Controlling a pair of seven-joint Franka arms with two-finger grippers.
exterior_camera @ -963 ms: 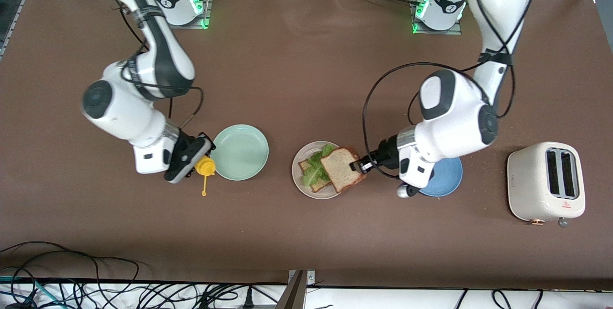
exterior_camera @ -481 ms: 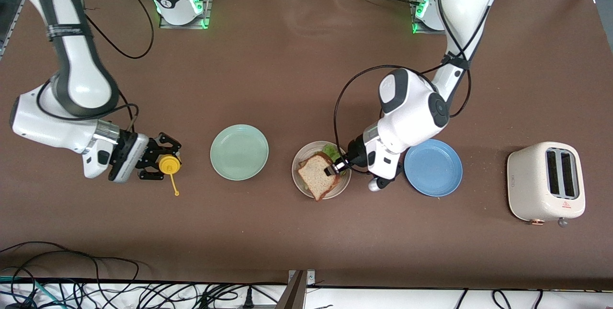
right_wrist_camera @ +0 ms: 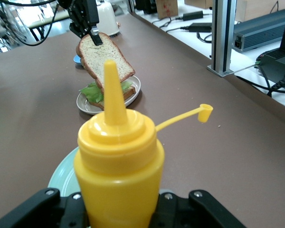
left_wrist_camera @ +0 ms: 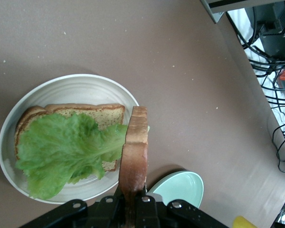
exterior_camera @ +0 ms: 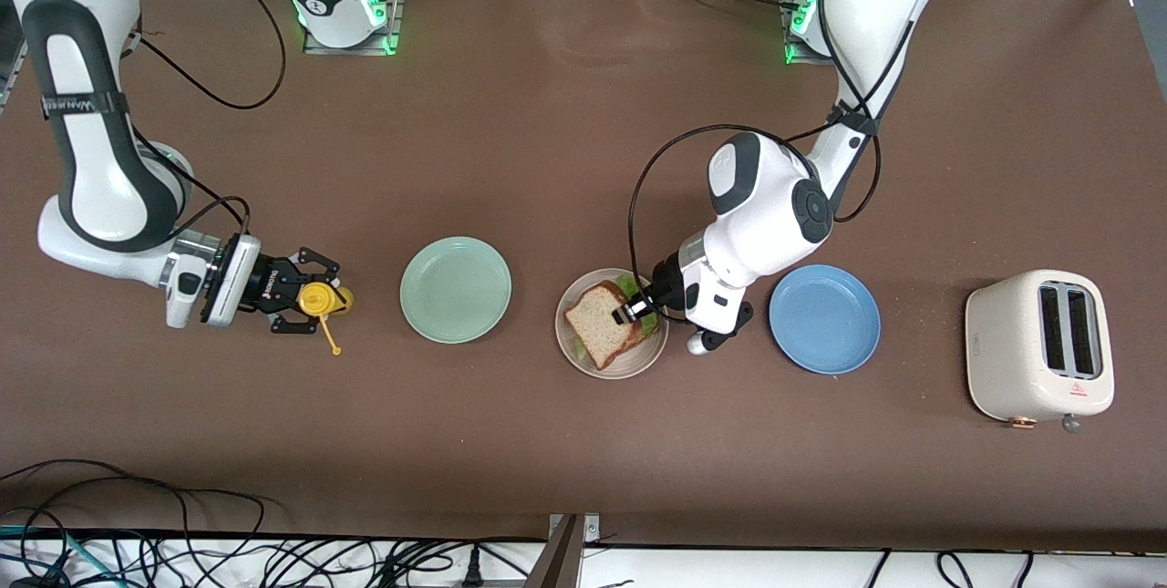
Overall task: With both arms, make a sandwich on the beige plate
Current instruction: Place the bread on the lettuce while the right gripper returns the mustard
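— On the table, seen from the high camera, what have we got?

— The beige plate [exterior_camera: 572, 349] sits in the middle, between a mint green plate [exterior_camera: 455, 289] and a blue plate [exterior_camera: 824, 318]. A toaster [exterior_camera: 1039, 344] stands toward the left arm's end. The left gripper [exterior_camera: 631, 310] is over the beige plate, clamped on the top slice of bread [exterior_camera: 597, 324], which hangs above the lettuce [exterior_camera: 645, 322] and the bottom slice.

— And the other arm?

— The right gripper [exterior_camera: 310, 301] is toward its own end of the table, beside the mint green plate, fingers closed on a yellow mustard bottle [exterior_camera: 319, 299] with its cap dangling on a strap.

— From the left wrist camera?

— The held slice [left_wrist_camera: 133, 149] shows edge-on, crust up, pinched between the left gripper's [left_wrist_camera: 132, 206] fingers. Under it the lettuce leaf [left_wrist_camera: 66, 149] lies spread over the bottom slice [left_wrist_camera: 97, 113] on the beige plate [left_wrist_camera: 80, 83]. A bit of the mint green plate [left_wrist_camera: 180, 187] peeks in.

— From the right wrist camera?

— The mustard bottle [right_wrist_camera: 118, 171] fills the view, upright in the right gripper [right_wrist_camera: 118, 209], its nozzle open and the little cap [right_wrist_camera: 205, 113] out on its strap. Farther off, the left gripper [right_wrist_camera: 92, 28] holds the top slice [right_wrist_camera: 104, 59] tilted above the beige plate [right_wrist_camera: 88, 107], lettuce [right_wrist_camera: 92, 91] showing underneath. The slice is not yet lying flat on the sandwich.
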